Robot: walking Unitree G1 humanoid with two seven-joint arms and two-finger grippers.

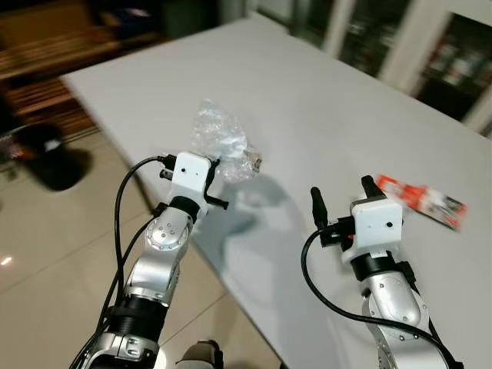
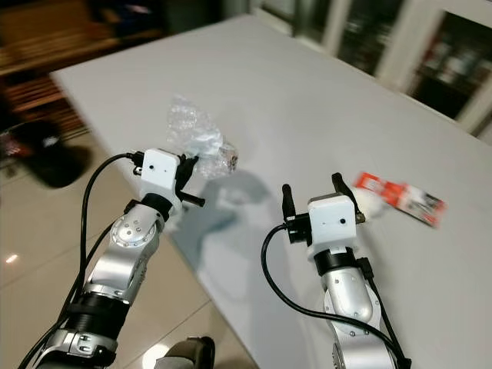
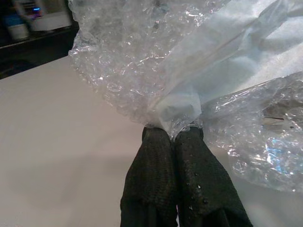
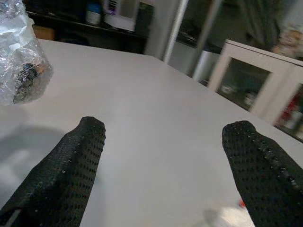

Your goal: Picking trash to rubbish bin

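While the left gripper [image 3: 173, 135] clenched the clear plastic bag [image 1: 219, 138] above the grey table's [image 1: 323, 100] edge, centre-left of frame | right gripper [image 1: 342, 192] spread wide, lower right | red wrapper [image 1: 423, 201] on the table, right.

The left arm is bent up at the elbow, wrist raised, and its left gripper [image 3: 173, 137] has both black fingers pressed flat together, pinching a fold of the clear plastic bag [image 1: 219, 138] that bunches just beyond the tips. The right arm reaches forward lower down, and its right gripper [image 1: 342, 192] holds nothing, fingers [image 4: 71, 161] spread wide apart.
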